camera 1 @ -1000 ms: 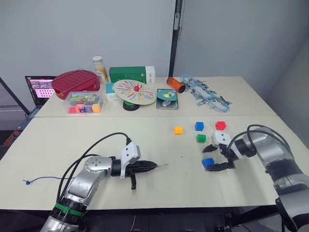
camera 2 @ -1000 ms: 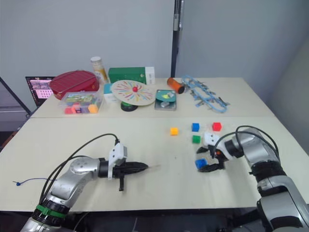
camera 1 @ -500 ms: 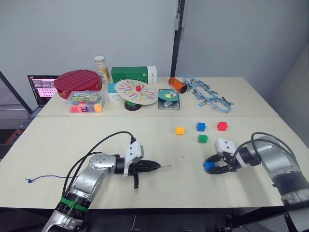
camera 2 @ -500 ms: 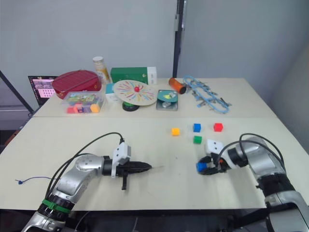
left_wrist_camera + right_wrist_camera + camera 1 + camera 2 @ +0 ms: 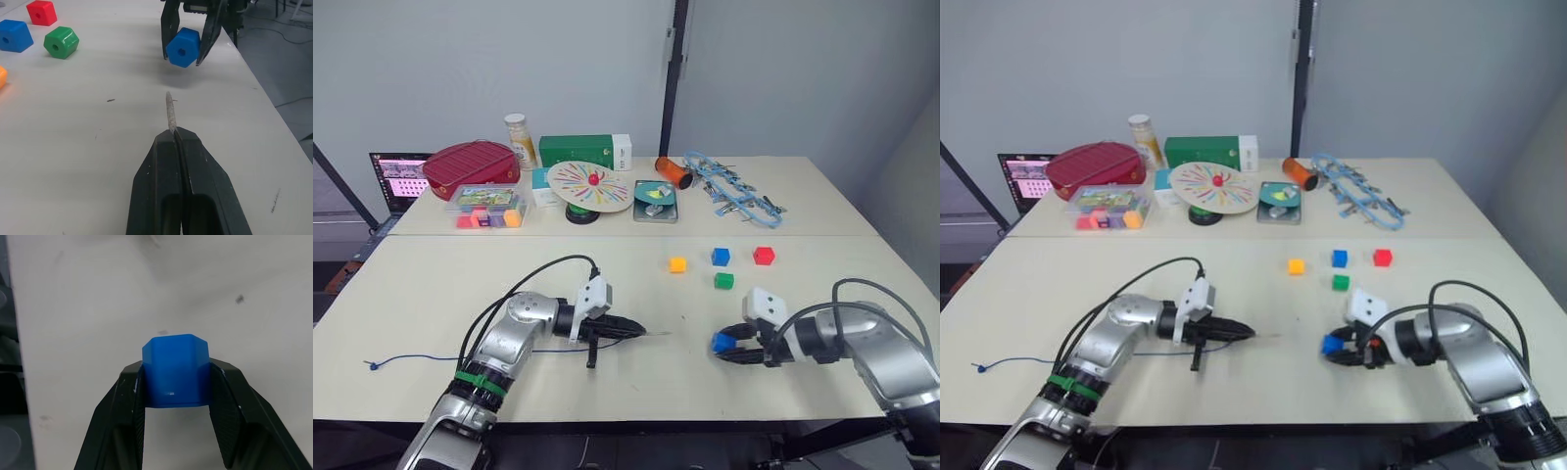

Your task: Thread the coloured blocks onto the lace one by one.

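My right gripper (image 5: 724, 346) is shut on a blue block (image 5: 722, 342) and holds it just above the table, front right. The block's hole (image 5: 181, 50) faces my left gripper (image 5: 172, 133). That gripper is shut on the lace, whose pale stiff tip (image 5: 169, 109) sticks out toward the block, a short gap away. The dark-blue lace (image 5: 416, 358) trails left across the table to a small knot (image 5: 372, 367). Farther back lie an orange-yellow block (image 5: 677, 264), a second blue block (image 5: 720, 257), a red block (image 5: 764, 256) and a green block (image 5: 723, 281).
Along the back of the table (image 5: 440, 294) stand a clear tray of pink and orange pieces (image 5: 487, 208), a red case (image 5: 468, 166), a bottle (image 5: 518, 140), a green box (image 5: 578, 151), a striped disc (image 5: 592, 186), a teal tin (image 5: 654, 201) and a light-blue chain tangle (image 5: 734, 191).
My right gripper has closed on the blue block, lifted it and carried it left toward the lace tip. My left gripper has slid a little right with the lace.
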Motion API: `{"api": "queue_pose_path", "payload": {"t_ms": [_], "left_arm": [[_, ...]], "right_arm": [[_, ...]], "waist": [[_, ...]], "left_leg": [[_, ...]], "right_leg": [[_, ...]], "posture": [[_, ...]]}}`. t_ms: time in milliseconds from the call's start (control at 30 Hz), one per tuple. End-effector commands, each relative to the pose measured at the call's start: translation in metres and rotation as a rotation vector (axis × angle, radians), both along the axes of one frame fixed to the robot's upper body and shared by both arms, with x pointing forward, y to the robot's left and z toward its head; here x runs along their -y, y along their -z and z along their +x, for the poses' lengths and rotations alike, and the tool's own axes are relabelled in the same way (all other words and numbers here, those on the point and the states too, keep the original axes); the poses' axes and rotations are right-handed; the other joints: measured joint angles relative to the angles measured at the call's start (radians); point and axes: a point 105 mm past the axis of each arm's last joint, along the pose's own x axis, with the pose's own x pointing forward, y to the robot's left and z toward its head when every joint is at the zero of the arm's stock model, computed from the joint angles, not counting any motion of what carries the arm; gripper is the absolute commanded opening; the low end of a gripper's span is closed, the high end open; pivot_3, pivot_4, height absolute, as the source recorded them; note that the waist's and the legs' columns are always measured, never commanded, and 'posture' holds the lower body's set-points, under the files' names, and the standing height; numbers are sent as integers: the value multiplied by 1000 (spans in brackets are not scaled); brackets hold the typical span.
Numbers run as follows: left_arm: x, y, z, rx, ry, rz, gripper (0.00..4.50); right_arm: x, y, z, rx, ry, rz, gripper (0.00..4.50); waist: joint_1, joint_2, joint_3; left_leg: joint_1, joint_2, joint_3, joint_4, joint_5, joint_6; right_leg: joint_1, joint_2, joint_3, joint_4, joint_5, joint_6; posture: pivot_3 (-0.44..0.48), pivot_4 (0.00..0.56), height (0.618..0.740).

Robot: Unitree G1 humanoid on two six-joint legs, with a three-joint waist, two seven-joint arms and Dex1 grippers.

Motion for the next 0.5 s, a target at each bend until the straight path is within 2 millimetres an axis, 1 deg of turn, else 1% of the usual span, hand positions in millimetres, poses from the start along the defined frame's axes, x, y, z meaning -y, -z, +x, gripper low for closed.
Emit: {"api": "queue_pose_path", "payload": {"t_ms": [33,167,333,433,500], "left_arm": [[-5,-1,-1,24,30,30,0],[-10,-1,-2,24,31,37,0],[-13,1,-6,33,36,54,0],[-11,5,-12,41,31,64,0],[-7,7,-14,44,28,61,0]], "right_arm": [[-21,0,-4,29,-28,-26,1293],[-33,8,6,5,-19,-23,1293],[-34,20,16,-17,-39,-74,1293],[-41,22,15,-49,-92,-63,1293],[-43,23,15,-55,-103,-62,1293]], "waist": [[0,0,0],[0,0,0],[2,0,0],[-3,0,0],[-4,0,0]], "left_leg": [[0,0,0,0,0,0],[0,0,0,1,-3,4],[0,0,0,1,-2,4],[0,0,0,1,-2,4],[0,1,0,1,-2,4]], "right_leg": [[0,0,0,0,0,0],[0,1,0,0,0,0],[0,1,-1,0,0,0],[0,1,-1,0,0,0],[0,2,-1,0,0,0]], "posture": [[0,150,740],[0,150,740],[0,150,740],[0,150,740],[0,150,740]]}}
